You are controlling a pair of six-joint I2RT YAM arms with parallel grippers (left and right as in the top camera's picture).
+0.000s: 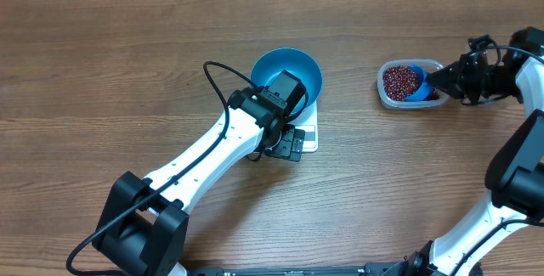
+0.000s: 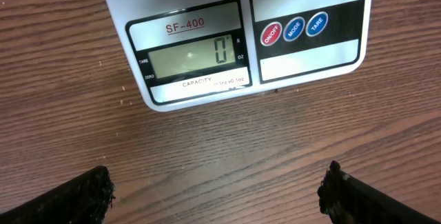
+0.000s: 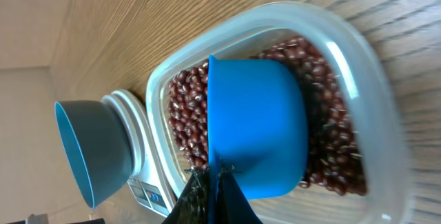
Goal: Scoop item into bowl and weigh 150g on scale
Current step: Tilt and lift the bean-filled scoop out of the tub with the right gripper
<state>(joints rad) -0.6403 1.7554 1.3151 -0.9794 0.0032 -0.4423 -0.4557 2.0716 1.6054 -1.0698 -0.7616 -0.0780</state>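
Observation:
The blue bowl stands on the white scale, whose display reads zero. My left gripper hovers over the table just in front of the scale. It is open, its fingertips wide apart with only bare wood between them. At the right, red-brown beans fill a clear tub. My right gripper is shut on the handle of a small blue scoop. The scoop's cup is down among the beans. The bowl and scale show beyond the tub.
The left arm stretches diagonally from the front left across the table to the scale. The right arm rises along the right edge. The tub rim surrounds the scoop.

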